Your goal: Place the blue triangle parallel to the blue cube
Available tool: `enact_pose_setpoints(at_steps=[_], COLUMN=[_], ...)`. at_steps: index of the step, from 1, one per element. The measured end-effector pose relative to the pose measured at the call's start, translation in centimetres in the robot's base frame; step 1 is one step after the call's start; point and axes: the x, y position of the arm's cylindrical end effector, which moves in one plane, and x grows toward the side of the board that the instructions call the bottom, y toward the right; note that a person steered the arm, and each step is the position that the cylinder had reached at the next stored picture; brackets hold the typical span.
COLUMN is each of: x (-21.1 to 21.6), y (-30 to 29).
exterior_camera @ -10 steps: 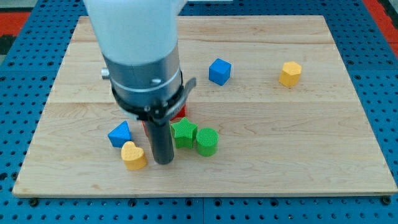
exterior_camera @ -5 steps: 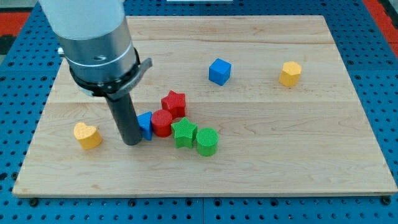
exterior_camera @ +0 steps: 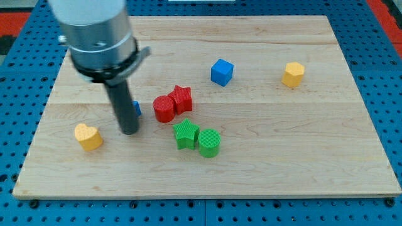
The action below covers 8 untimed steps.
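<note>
**Blue triangle mostly hidden behind rod, far from lining up with blue cube**

No jawed end effector here, just a bare rod, so nothing to open or close and nothing gripped; my tip (exterior_camera: 129,130) sits on the surface (exterior_camera: 301,157) at left-centre; blue triangle (exterior_camera: 136,108) shows only as a sliver at the rod's right edge, just above the tip, apparently touching the rod but can't confirm; its orientation can't be read; blue cube (exterior_camera: 222,71) is well apart, far and to the right; yellow heart (exterior_camera: 88,136) lies left of the tip, apart from it; red cylinder (exterior_camera: 164,108) and red star (exterior_camera: 181,98) touch each other just right of the triangle; green star (exterior_camera: 186,134) and green cylinder (exterior_camera: 209,142) touch, nearer and right; yellow hexagonal block (exterior_camera: 293,74) far right.

Handling, as judgement: triangle looks like a small, light, rigid plastic piece; should slide easily on smooth wood and also spin easily if hit off-centre; no grasp possible, so contact is a push; press on the middle of a flat face for straight travel, near a corner to rotate it; red pair sits in the direct line to the cube, risk of jamming or dragging them along.
</note>
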Motion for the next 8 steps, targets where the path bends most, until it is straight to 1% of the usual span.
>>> enact_pose_setpoints(at_steps=[1,2,4,8], x=[-5.1,-7.5,-7.9,-10.3], y=[-2.0,-1.8,4.2,4.9])
